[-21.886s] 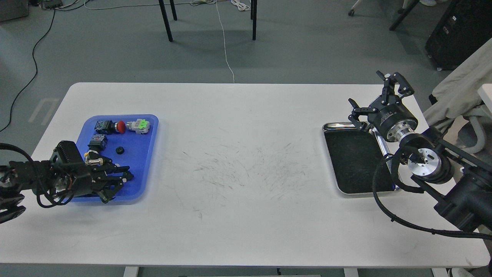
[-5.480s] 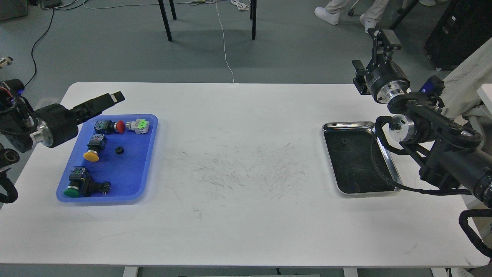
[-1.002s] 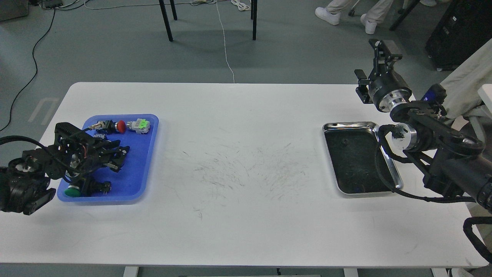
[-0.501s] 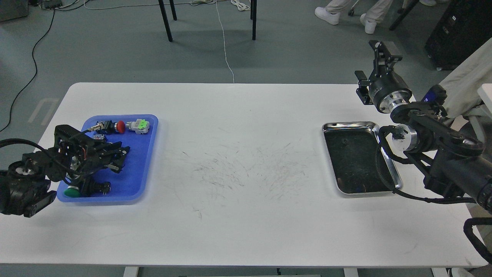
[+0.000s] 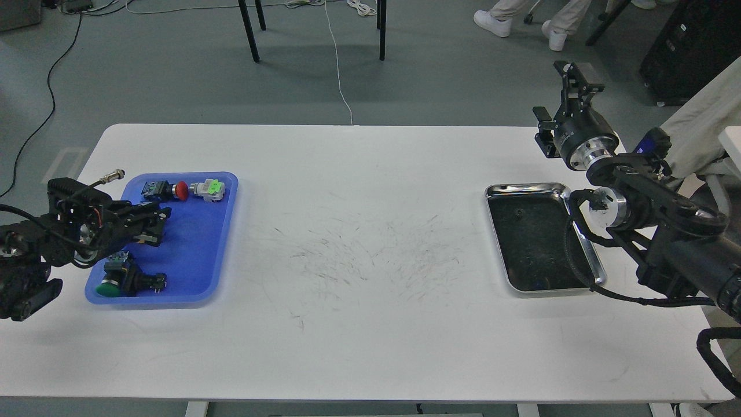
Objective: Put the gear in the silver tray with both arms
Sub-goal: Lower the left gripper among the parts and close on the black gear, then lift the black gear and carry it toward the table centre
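Nearest in, the white tabletop (image 5: 359, 336) is bare and scuffed. On the left is the blue tray (image 5: 200, 272), with a green-capped push-button (image 5: 110, 285) at its near corner.

Just beyond it the left tool (image 5: 153, 223) hangs low over the tray, fingers pointing right. They look drawn together, but they are dark and overlapping, so I cannot tell whether they are clenched on anything. No loose gear shows on the open blue floor, and whatever lies under that tool is hidden.

Across on the right sits the silver tray (image 5: 524, 186), its right rim partly covered by the right arm's wrist and cable. One small dark speck (image 5: 519, 214) rests near its far end. That could be a gear, though it is too small to be sure.

A gear like that should be light, rigid and small, and likely slick. A pinch across its rim with both fingers square looks like the safest hold, since it could easily pop out sideways.

Further back in the blue tray, a red-capped button (image 5: 181, 190) lies beside a green-tagged switch (image 5: 211, 188).

The right tool (image 5: 564, 101) is raised beyond the tabletop's far edge, fingers spread and empty. Behind it are grey floor and a pair of white shoes (image 5: 492, 20).
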{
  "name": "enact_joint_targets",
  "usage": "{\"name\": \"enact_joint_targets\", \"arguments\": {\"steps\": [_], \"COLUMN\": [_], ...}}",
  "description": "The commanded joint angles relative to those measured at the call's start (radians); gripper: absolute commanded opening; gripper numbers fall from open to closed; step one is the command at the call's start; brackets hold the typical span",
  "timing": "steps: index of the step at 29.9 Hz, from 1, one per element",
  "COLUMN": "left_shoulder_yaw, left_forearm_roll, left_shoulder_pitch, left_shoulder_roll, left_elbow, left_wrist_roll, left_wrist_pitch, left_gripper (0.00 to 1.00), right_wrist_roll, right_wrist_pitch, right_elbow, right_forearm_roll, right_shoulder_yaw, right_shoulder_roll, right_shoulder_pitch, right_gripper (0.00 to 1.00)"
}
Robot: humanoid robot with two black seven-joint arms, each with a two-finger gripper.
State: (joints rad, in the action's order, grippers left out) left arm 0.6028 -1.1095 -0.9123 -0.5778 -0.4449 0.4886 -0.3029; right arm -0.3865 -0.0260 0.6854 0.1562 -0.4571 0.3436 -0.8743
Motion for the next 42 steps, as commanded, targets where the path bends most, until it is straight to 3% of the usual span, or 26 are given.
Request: {"name": "enact_joint_targets", "arguments": {"steps": [1, 9, 13, 19, 24, 31, 42], "left_shoulder_yaw": [-0.058, -0.166, -0.169, -0.192, -0.19, -0.186, -0.12], "left_forearm_roll": [0.003, 0.023, 0.03, 0.043, 0.025, -0.065, -0.121], "left_shoulder_pitch": [-0.005, -0.029, -0.117, -0.215, -0.258, -0.27, -0.269], "left_shoulder_roll": [-0.051, -0.172, -0.215, -0.238, -0.218, -0.074, 0.222], "left_elbow": [-0.055, -0.205, -0.308, -0.451, -0.498, -0.549, -0.502], "left_wrist_roll": [0.0, 0.0, 0.0, 0.0, 0.0, 0.0, 0.0], "left_wrist_pitch": [0.027, 0.068, 0.08, 0.103, 0.102, 0.1, 0.1], "left_gripper": [0.09, 0.08, 0.08, 0.08, 0.08, 0.08, 0.08], "right_wrist_roll": [0.0, 0.0, 0.0, 0.0, 0.0, 0.002, 0.003], "right_wrist_pitch": [0.0, 0.0, 0.0, 0.0, 0.0, 0.0, -0.018], "right_elbow": [0.0, 0.0, 0.0, 0.0, 0.0, -0.006, -0.012], "right_forearm_roll": [0.014, 0.019, 0.02, 0.02, 0.02, 0.034, 0.025], "right_shoulder_yaw": [0.0, 0.0, 0.0, 0.0, 0.001, 0.0, -0.095], "right_shoulder_roll": [-0.003, -0.005, 0.0, 0.003, 0.003, 0.005, -0.006], "right_shoulder_pitch": [-0.002, -0.005, -0.002, 0.0, 0.002, -0.014, -0.022], "right_gripper": [0.94, 0.94, 0.94, 0.94, 0.94, 0.94, 0.94]}}
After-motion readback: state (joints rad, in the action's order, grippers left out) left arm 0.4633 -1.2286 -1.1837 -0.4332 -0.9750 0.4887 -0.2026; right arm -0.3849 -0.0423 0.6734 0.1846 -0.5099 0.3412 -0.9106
